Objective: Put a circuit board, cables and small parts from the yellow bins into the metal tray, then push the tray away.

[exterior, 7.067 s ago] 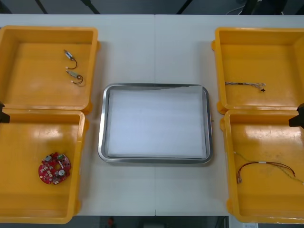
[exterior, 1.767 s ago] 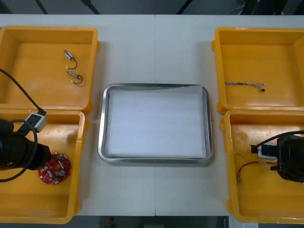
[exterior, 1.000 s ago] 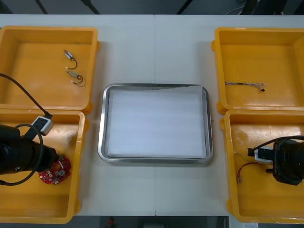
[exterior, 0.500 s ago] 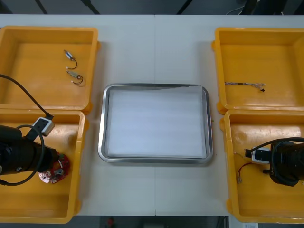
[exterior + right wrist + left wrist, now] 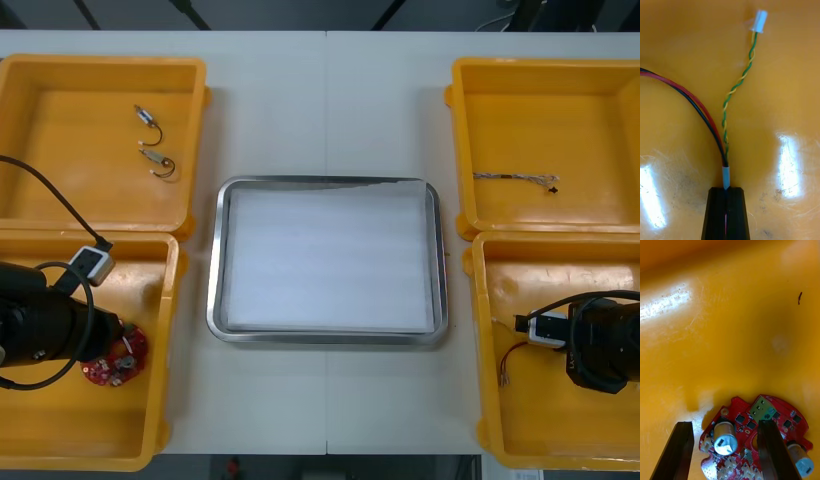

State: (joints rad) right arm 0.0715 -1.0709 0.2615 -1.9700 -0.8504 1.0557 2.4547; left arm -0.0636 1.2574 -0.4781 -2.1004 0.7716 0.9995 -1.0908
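In near bins, first pick-ups: straddles circuit board [image 5: 752,420] with left gripper [image 5: 725,423] spread wide; pinches red-and-yellow cable [image 5: 726,175] in clamped right gripper [image 5: 726,189]. Holds nothing in tray [image 5: 214,290] yet; leaves every transfer, small parts [image 5: 155,160], final push undone.

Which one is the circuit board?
Look in the near yellow bin on the robot's left, where the left gripper hangs open. The circuit board lies beneath it. It alone is round and red; the right gripper pinches a thin cable.

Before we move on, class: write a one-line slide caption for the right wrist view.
Right gripper shut on the cable at its white sleeve, inside the yellow bin.
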